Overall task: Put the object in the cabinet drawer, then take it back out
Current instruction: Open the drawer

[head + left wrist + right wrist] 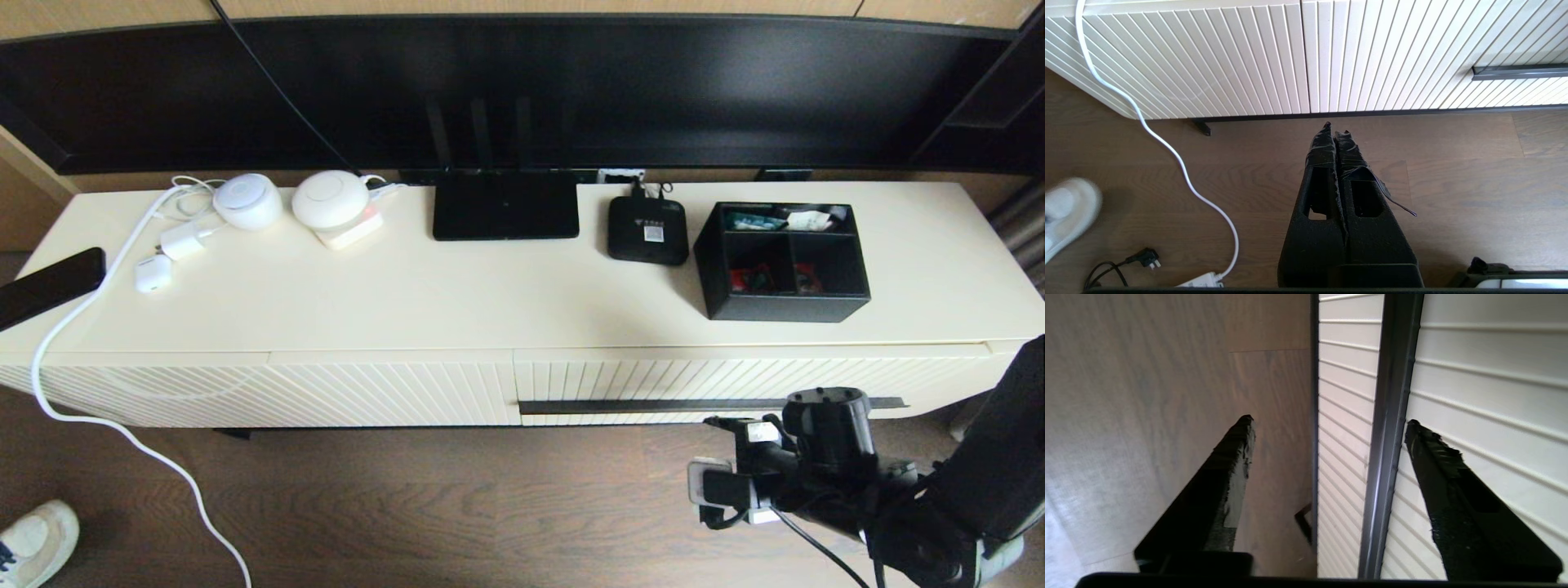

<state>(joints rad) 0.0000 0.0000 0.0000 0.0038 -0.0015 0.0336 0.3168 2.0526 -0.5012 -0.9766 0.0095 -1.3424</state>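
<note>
Right hand [1327,420]: fingers spread, straddling the long dark handle bar [1388,437] of the ribbed cream drawer [735,380].
Left hand [1336,130]: fingers pressed together, over the floor.
Black three-compartment organizer box [784,260]: on the cream surface [490,286], at 12 o'clock from the right hand.

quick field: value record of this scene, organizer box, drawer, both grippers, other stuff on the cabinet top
organizer box: on the cabinet top, right part, above the drawer; packets in its compartments
cabinet drawer: closed, box not yet inside
handle bar: dark, runs between the right gripper's spread fingers
right gripper: open, at the drawer front, not closed on the bar
left gripper: shut, empty, low over the floor before the cabinet
also on top: router, set-top box, two white round devices, chargers
</note>
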